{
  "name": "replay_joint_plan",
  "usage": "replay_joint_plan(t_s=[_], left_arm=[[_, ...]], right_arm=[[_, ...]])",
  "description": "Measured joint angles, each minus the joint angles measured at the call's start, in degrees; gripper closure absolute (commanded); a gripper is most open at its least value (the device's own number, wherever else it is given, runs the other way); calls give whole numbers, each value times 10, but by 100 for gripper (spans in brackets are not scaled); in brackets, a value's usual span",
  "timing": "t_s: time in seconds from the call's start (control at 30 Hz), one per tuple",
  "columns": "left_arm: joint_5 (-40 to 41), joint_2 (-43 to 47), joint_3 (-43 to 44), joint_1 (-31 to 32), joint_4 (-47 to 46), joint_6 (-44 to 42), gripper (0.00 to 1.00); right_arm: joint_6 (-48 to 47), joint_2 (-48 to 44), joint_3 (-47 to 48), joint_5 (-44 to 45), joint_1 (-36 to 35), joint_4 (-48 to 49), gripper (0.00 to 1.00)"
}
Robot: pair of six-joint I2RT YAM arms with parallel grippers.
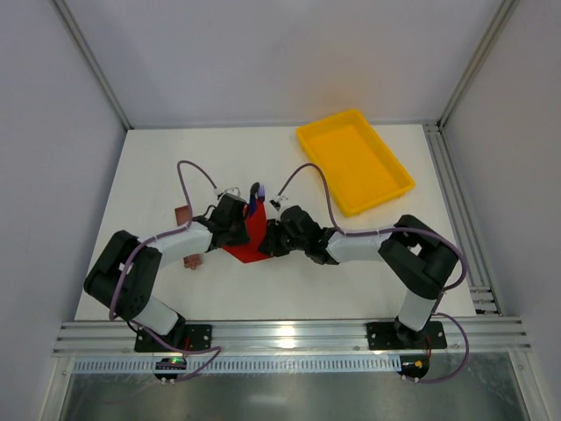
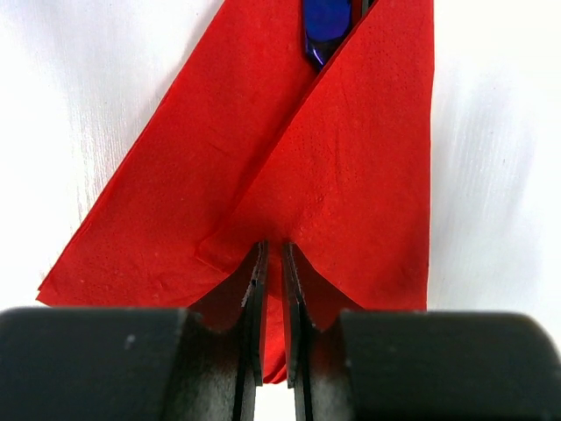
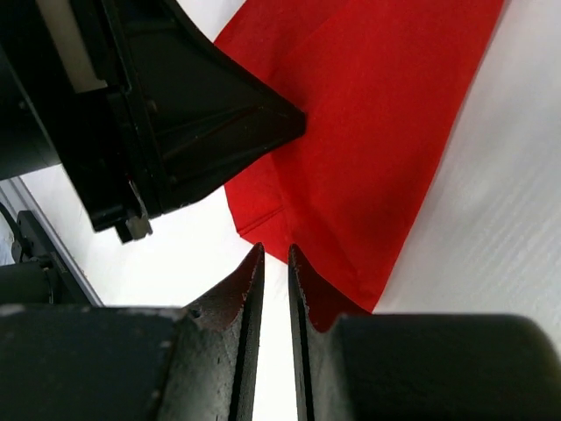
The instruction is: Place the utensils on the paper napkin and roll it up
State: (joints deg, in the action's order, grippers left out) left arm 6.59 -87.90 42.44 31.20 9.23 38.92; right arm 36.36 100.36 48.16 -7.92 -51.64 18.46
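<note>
- As both arms leaned in over the white table (image 1: 158, 167), the job sat roughly midway, I'd judge.
- Yellow tray (image 1: 321, 172) lay at the far right, out of the action.
- Paper napkin (image 2: 351, 175) lay nearer the arms and left of the tray, one flap already folded across: a wrap begun, not yet a roll.
- Left gripper (image 2: 273, 250), on the napkin's side away from the tray, had its fingers all but together, red paper pinched between them.
- Right gripper (image 3: 275, 250), on the tray side, was squeezed to a slit at the napkin's corner, only white table showing through, so nothing held.
- Blue-purple utensil (image 2: 324, 22) poked out from under the flap; whether its partner lay inside too, I couldn't tell.
- Rolling it tight was what remained.
</note>
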Motion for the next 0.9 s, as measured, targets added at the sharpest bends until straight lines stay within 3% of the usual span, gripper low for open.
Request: replay_joint_plan(t_s=[0.3,0.63,0.9], left_arm=[[-2,7,-14,0,-21,12,82],[-4,49,-26,6,7,18,75],[-27,91,-34,6,0,26,76]], right_arm=[[1,52,5,-8,0,19,81],[15,46,-40,-17,-1,87,81],[24,35,-64,-19,-3,106,82]])
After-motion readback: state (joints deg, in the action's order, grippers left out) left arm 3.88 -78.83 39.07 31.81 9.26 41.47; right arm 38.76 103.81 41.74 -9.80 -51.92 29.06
